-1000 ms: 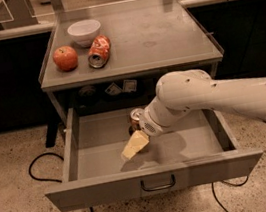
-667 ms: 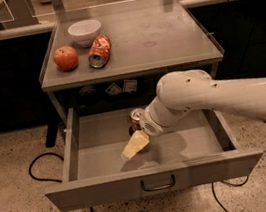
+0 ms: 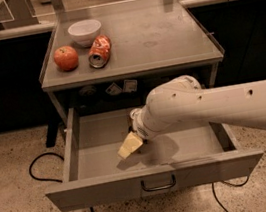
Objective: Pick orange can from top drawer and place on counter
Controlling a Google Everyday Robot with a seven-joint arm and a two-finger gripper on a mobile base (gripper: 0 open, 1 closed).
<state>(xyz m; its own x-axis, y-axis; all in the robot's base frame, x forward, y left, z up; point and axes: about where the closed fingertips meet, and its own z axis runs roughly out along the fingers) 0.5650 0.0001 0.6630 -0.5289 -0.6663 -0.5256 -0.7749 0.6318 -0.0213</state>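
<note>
Gripper point(image 3: 129, 145): reaching down inside the open top drawer point(image 3: 94, 141); whether it is open or closed cannot be told.
Orange can point(image 3: 130, 127): apparently the dull brown sliver just behind the gripper, mostly hidden.
Counter point(image 3: 162, 37), lying beyond and above the gripper: carrying a dented red can point(image 3: 99, 51) with unreadable lettering, an apple point(image 3: 66, 58) and a white bowl point(image 3: 85, 32).
Speckled floor point(image 3: 18, 208): showing below.

We see a matt grey metal counter point(image 3: 162, 37) and top drawer point(image 3: 97, 134); the gripper point(image 3: 129, 146) inside it looks smooth cream plastic.
</note>
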